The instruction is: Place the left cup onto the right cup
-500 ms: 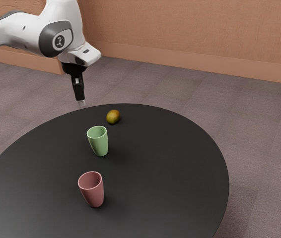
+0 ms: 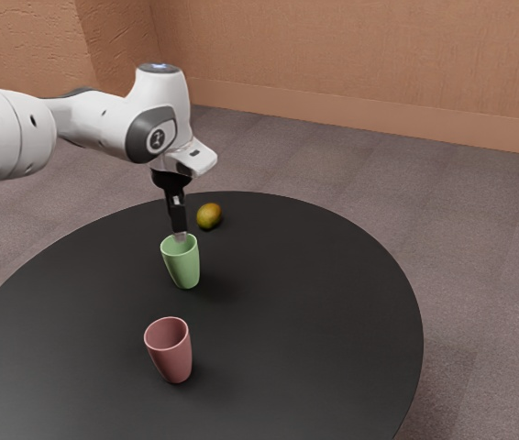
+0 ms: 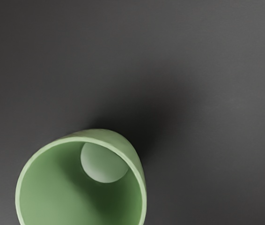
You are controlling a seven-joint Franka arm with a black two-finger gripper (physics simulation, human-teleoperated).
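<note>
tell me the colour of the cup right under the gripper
The cup is light green, inside and out; the wrist view shows it best.

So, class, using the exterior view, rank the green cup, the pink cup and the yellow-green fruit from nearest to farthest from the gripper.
1. The green cup: directly under the gripper, which reaches down to its rim.
2. The yellow-green fruit: just behind the green cup, slightly toward the exterior view's right.
3. The pink cup: farthest, well in front, toward the camera.
</note>
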